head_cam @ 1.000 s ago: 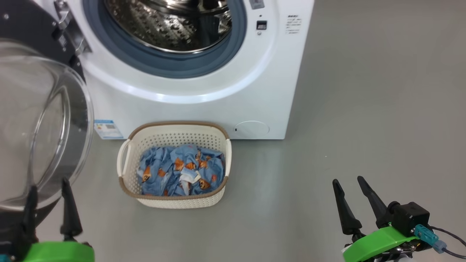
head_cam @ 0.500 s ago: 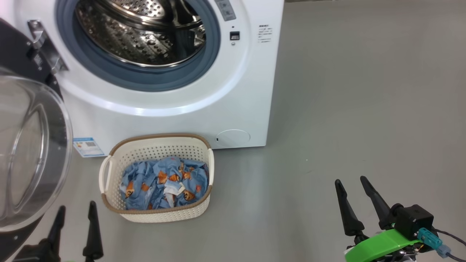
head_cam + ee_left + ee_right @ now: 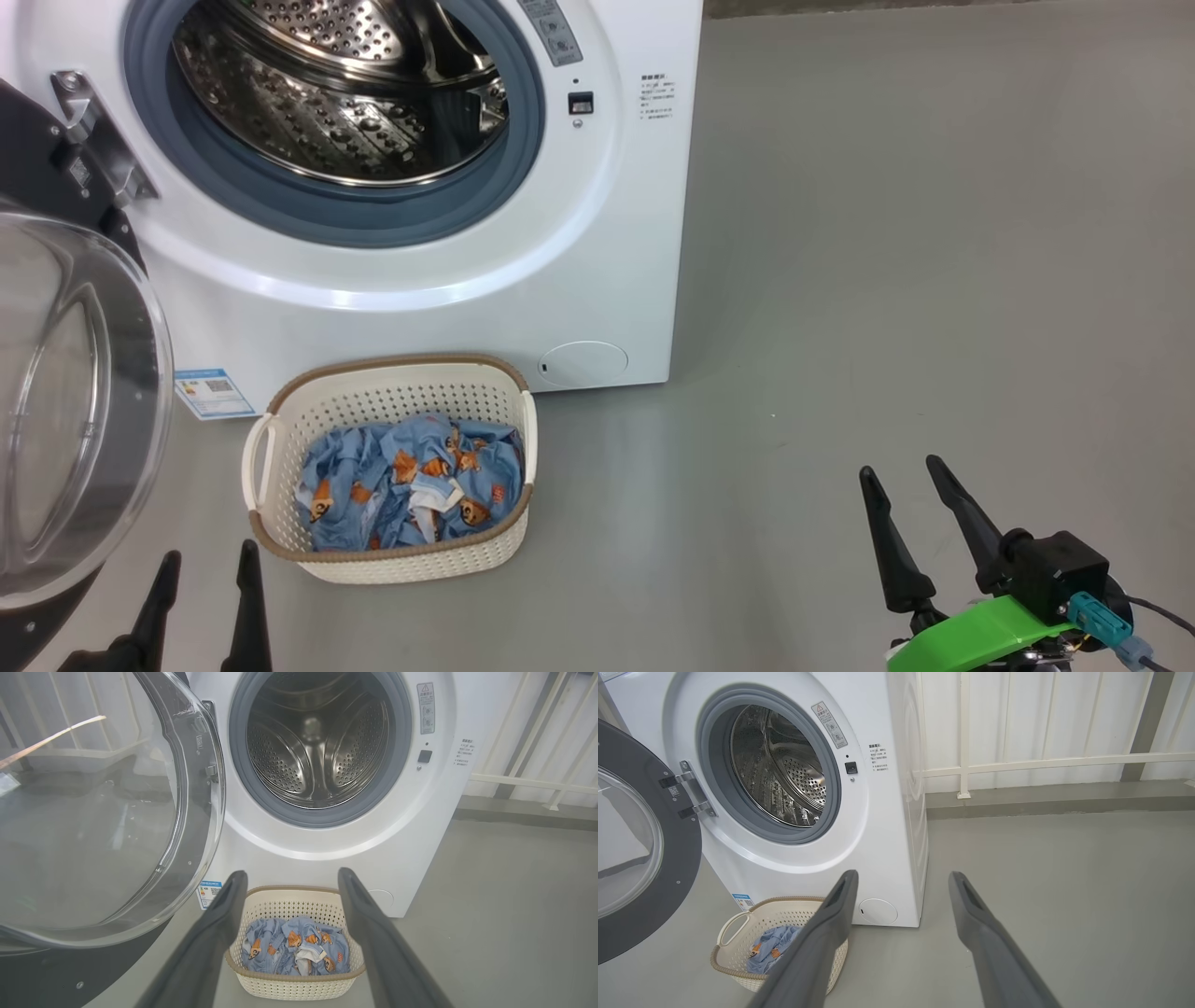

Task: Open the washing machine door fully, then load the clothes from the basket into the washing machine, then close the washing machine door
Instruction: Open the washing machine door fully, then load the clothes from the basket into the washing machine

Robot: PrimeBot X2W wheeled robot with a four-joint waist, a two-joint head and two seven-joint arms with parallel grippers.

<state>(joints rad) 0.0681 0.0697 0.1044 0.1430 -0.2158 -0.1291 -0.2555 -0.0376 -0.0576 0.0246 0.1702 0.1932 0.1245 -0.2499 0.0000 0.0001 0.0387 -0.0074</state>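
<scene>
Head camera has swung since a second ago, so the washing machine [image 3: 607,233] and basket [image 3: 411,566] sit further left in my view. I see the door [image 3: 84,401] hanging wide open on my left. Inside the basket lie the clothes [image 3: 401,485], on the floor [image 3: 887,280] just before the machine. My left gripper [image 3: 209,553] and right gripper [image 3: 898,467] both stand spread, holding nothing.

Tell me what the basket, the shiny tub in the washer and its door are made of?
The basket looks like matte cream plastic, full of little holes; its brown rim looks woven. The tub looks like shiny steel: it mirrors light. The door has a see-through bulge, maybe glass or clear plastic, in a glossy black ring.
</scene>
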